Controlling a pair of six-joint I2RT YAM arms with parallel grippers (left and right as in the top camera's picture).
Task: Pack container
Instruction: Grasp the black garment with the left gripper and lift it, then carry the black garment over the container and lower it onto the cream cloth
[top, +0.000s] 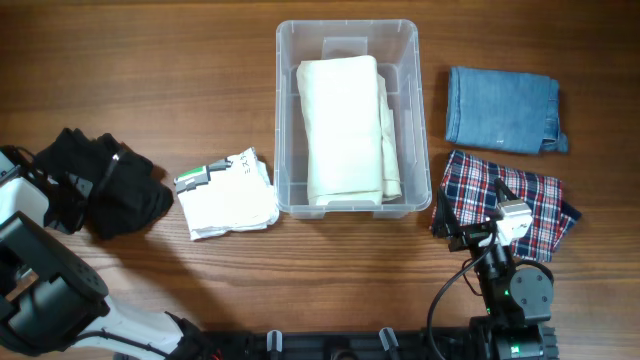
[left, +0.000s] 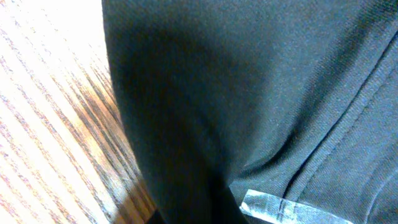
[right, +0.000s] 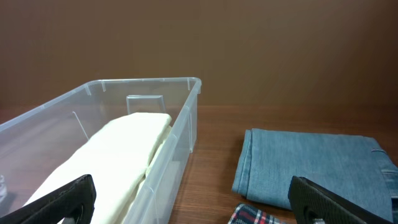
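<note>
Pinching only a bunched fold looks like the main risk. The left claw (top: 78, 185) has its jaws together at the black garment (top: 125, 195), apparently on a fold of it. A lift from such a hold could let the loose mass unfurl and drag across the surface (top: 150, 60). It might also snag the white garment (top: 235, 205) lying between it and the container (top: 286, 120).

The right claw (top: 503, 215) stands wide apart over the plaid cloth (top: 465, 195), holding nothing. If it drops carelessly, it may rumple that neat fold.

The container sits mid-surface, well clear of the left arm but close beside the right claw. A folded cream cloth (top: 345, 125) already fills most of its floor. A dangling garment could catch the rim, or pile up crookedly and leave too little room for the rest. The denim piece (top: 500, 105), farthest back on the right, would need the longest reach.

Much is hidden. The left wrist view is filled by black fabric (left: 249, 93) pressed close to the lens, so neither the fingers nor the grip itself can be seen. A shiny strip (left: 273, 208) at its bottom edge cannot be identified. From the right wrist, the fingers show only their ends and the plaid only a corner, and the near end of the container (right: 143, 82) is cut off.
</note>
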